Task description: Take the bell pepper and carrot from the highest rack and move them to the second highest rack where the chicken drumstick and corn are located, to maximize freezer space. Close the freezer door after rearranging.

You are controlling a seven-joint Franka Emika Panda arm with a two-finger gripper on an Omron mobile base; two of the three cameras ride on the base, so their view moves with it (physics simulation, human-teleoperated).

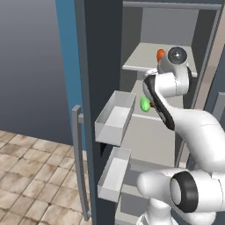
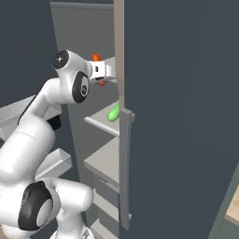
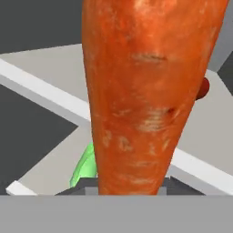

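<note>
The orange carrot (image 3: 150, 91) stands large between my dark fingertips in the hand view, and my gripper (image 3: 129, 186) is shut on it. From the right base my gripper (image 2: 108, 77) reaches in at the level of the highest rack (image 2: 108, 63), with the carrot (image 2: 96, 58) showing by the hand. The carrot's tip (image 1: 161, 55) peeks out over the highest rack (image 1: 140, 59) beside my wrist. The green corn lies on the second highest rack (image 2: 99, 122). I cannot make out the chicken drumstick.
The freezer door (image 1: 90, 66) stands open at the left, with its handle (image 1: 78, 154) and two door bins (image 1: 115, 116) (image 1: 115, 173). A dark door panel (image 2: 177, 116) with a handle (image 2: 125, 163) blocks the right side. A small reddish thing (image 3: 203, 88) sits on the shelf.
</note>
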